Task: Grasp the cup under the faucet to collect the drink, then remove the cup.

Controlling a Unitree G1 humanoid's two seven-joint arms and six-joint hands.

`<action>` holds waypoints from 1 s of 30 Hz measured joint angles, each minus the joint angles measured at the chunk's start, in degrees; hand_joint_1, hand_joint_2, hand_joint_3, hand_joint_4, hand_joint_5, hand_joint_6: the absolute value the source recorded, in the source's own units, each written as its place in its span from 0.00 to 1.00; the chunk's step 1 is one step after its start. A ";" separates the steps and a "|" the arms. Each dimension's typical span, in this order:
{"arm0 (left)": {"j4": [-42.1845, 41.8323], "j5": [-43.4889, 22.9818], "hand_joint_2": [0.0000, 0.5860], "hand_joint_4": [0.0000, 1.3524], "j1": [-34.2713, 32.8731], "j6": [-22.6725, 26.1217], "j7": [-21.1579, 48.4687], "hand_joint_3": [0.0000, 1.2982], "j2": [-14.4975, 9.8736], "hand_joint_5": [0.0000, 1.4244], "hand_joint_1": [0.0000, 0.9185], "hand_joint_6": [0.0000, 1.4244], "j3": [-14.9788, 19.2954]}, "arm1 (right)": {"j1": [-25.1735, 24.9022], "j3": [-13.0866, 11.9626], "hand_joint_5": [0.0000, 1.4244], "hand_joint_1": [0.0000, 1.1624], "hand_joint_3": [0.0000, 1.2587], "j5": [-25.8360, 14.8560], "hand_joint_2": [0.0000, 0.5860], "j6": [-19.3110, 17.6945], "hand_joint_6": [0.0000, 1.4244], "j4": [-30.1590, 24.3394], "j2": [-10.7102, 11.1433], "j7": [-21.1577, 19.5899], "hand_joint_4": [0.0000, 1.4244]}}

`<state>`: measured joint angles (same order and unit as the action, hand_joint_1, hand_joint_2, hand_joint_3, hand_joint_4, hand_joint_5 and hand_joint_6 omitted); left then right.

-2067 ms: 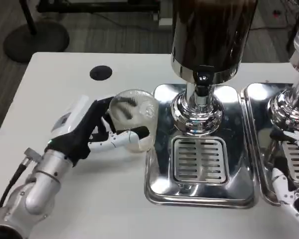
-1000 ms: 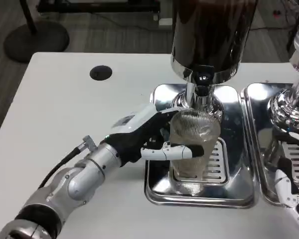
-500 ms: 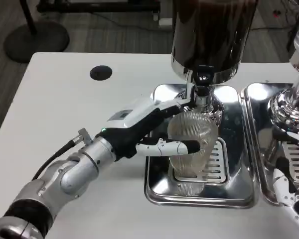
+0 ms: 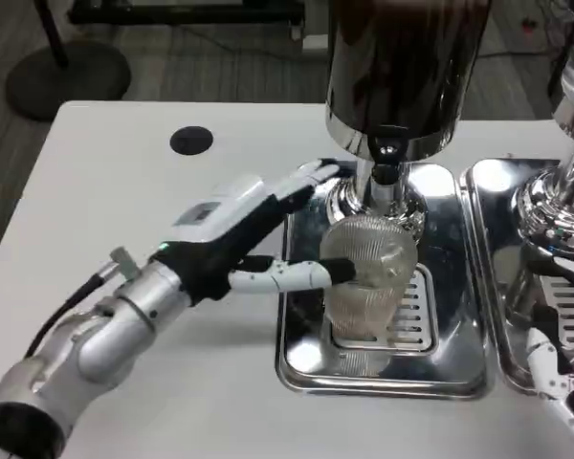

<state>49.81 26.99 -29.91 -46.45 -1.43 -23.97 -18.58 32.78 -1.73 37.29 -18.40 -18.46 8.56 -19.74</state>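
Observation:
A clear ribbed plastic cup (image 4: 368,277) stands upright on the grate of the steel drip tray (image 4: 304,356), directly below the faucet (image 4: 385,178) of the dark drink dispenser (image 4: 407,67). My left hand (image 4: 234,239) lies just left of the cup with its fingers spread. The upper fingers reach to the left edge of the dispenser's base, and the thumb tip lies at the cup's left side. Nothing is gripped. My right hand (image 4: 550,368) sits at the lower right edge, over the neighbouring tray, fingers apart and empty.
A second dispenser (image 4: 564,196) with its own tray stands at the right edge. A black round hole (image 4: 191,141) marks the table at the back left. Bare white table stretches left of the tray.
My left hand carried the cup from the table onto the grate under the faucet, then let go and drew back to the left, fingers spreading. The right hand stayed put.

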 measured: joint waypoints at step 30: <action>-14.91 -30.93 0.19 0.17 -5.60 0.77 38.04 0.17 -2.10 0.21 0.18 0.27 9.00 | -1.11 0.27 0.15 0.40 0.29 -0.54 0.85 -0.01 0.21 0.66 0.71 0.11 0.17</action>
<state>34.90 -3.94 -35.51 -45.68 36.61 -26.07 -9.58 31.67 -1.46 36.74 -18.41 -17.81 9.26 -19.63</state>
